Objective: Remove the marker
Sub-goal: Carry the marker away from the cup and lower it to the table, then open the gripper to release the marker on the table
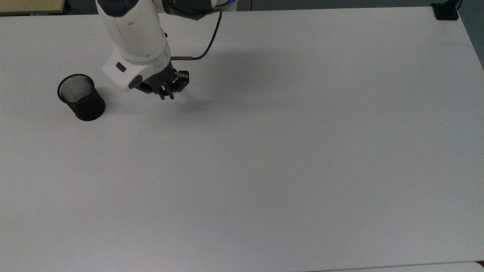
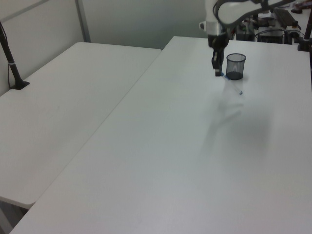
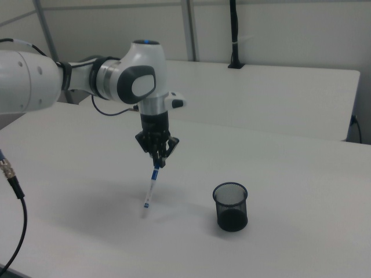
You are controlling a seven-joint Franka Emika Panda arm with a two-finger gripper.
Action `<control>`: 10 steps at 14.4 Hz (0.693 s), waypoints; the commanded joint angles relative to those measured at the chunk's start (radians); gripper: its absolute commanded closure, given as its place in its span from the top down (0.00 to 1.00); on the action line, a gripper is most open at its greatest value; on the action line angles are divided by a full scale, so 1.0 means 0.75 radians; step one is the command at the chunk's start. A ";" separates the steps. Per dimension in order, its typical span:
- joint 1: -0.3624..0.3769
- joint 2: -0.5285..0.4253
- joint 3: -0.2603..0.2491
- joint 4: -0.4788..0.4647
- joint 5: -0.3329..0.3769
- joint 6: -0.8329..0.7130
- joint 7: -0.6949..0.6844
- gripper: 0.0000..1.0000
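In the right view my gripper (image 3: pixel 157 163) points down, shut on the blue-capped end of the marker (image 3: pixel 151 188). The white barrel hangs tilted, its small tip just above the white table (image 3: pixel 87 214). The black mesh cup (image 3: pixel 231 207) stands upright to the right view's right, apart from the marker. The top view has the gripper (image 1: pixel 167 95) to the right of the cup (image 1: pixel 81 97), and the marker is hidden under the hand. From the left view, the marker (image 2: pixel 232 86) slants down from the gripper (image 2: pixel 217 73) in front of the cup (image 2: pixel 235 66).
A dark cable (image 1: pixel 206 47) trails from the wrist toward the table's far edge. A black clamp (image 1: pixel 446 11) sits at the top view's upper right corner. A second white table (image 2: pixel 58 107) adjoins, with a black post (image 2: pixel 12 61) on it.
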 commanded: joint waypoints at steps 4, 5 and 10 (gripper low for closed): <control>0.043 0.095 -0.017 0.016 0.017 0.032 0.043 0.66; 0.043 0.093 -0.017 0.018 0.017 0.036 0.043 1.00; 0.089 0.004 -0.017 0.063 0.013 0.012 0.059 1.00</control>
